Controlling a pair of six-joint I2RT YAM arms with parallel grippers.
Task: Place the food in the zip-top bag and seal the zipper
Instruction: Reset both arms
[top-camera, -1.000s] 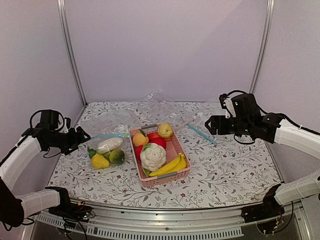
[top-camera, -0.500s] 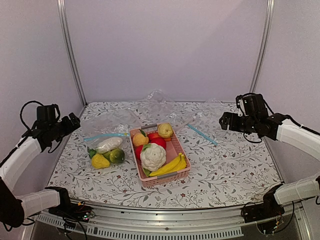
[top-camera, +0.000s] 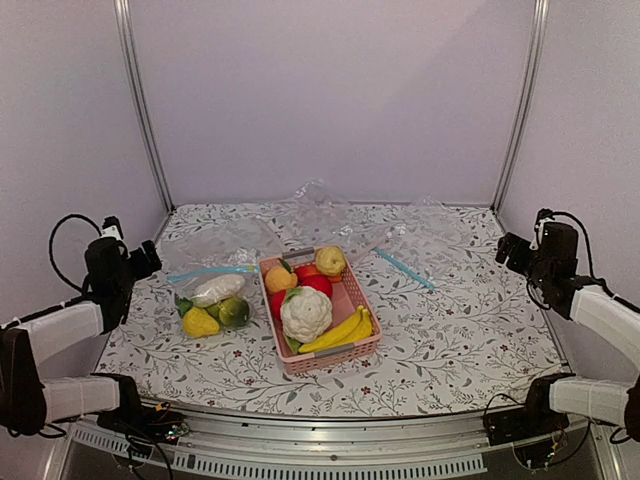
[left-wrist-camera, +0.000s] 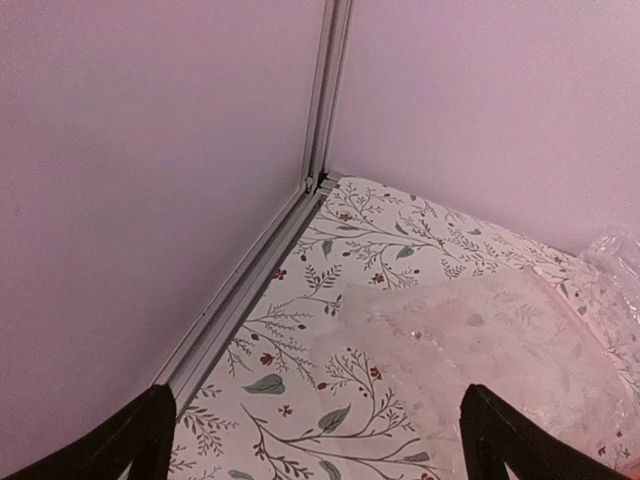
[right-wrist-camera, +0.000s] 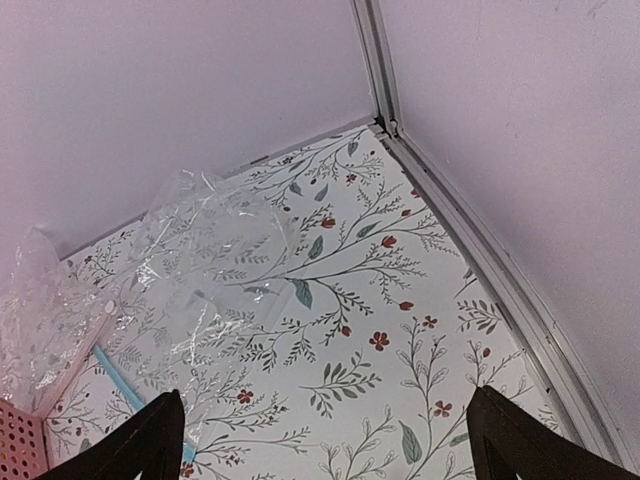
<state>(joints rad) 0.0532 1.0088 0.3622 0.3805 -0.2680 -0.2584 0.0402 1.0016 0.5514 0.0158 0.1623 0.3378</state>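
Note:
The zip-top bag (top-camera: 190, 300) lies flat on the table, left of the pink basket. Its light-blue zipper (top-camera: 212, 271) runs along the far edge. The food sits inside the clear plastic: a white oblong piece (top-camera: 218, 290), a yellow lemon-like fruit (top-camera: 200, 322) and a round green fruit (top-camera: 234, 313). My left gripper (top-camera: 143, 258) (left-wrist-camera: 320, 450) hangs open at the table's left edge, apart from the bag, holding nothing. At the far right my right gripper (top-camera: 508, 248) (right-wrist-camera: 325, 450) is open too, over bare tablecloth.
The pink basket (top-camera: 350, 300) at centre holds a cauliflower, bananas and other toy fruit. Spare clear bags lie at the back (top-camera: 320, 205) (right-wrist-camera: 200, 260), one with a blue strip (top-camera: 405, 268) (right-wrist-camera: 120, 385). More clear plastic (left-wrist-camera: 500, 340) lies ahead of the left gripper. Wall rails border both back corners.
Both arms have pulled further out to the table's left and right edges. Their jaws have spread a little wider.

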